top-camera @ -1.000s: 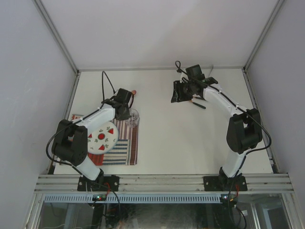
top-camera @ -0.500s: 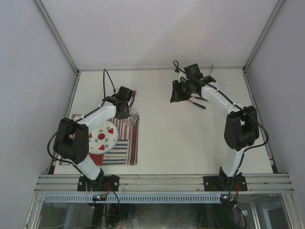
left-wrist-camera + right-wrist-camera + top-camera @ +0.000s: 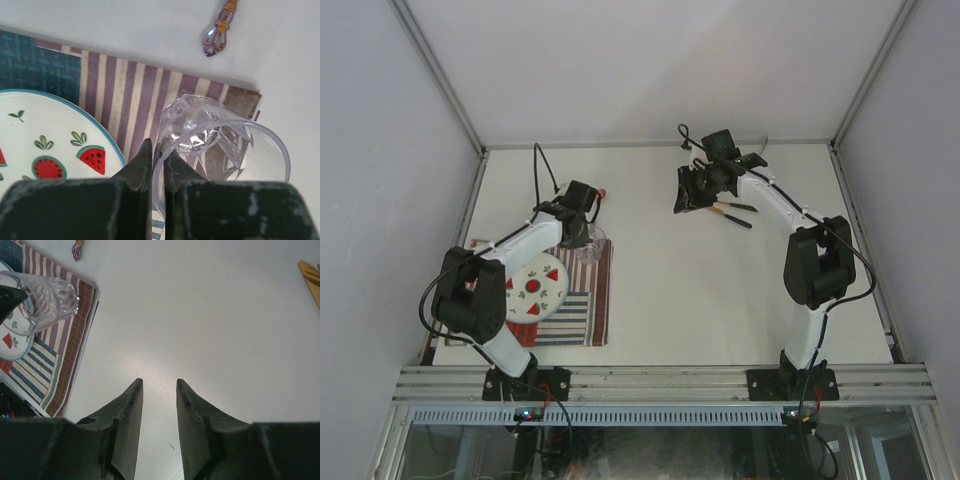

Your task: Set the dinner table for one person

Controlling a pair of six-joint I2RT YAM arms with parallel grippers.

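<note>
My left gripper (image 3: 159, 157) is shut on the rim of a clear faceted glass (image 3: 220, 145), one finger inside and one outside. The glass hangs tilted over the far right corner of the striped placemat (image 3: 125, 90), beside the watermelon plate (image 3: 45, 135). From above, the left gripper (image 3: 582, 215) and glass (image 3: 592, 240) sit at the placemat's far edge on the dinner table (image 3: 720, 290). My right gripper (image 3: 695, 190) hovers over the far middle of the table, its jaws open on nothing (image 3: 158, 385).
A colourful spoon (image 3: 220, 30) lies on the bare table just beyond the placemat. Two thin utensils (image 3: 732, 210) lie next to the right gripper. A yellowish piece (image 3: 310, 280) shows at the right wrist view's top right edge. Aluminium rails (image 3: 660, 380) edge the table.
The right gripper has drifted a little to the left and farther back, and its jaws have narrowed somewhat. The left gripper and glass have barely shifted.
</note>
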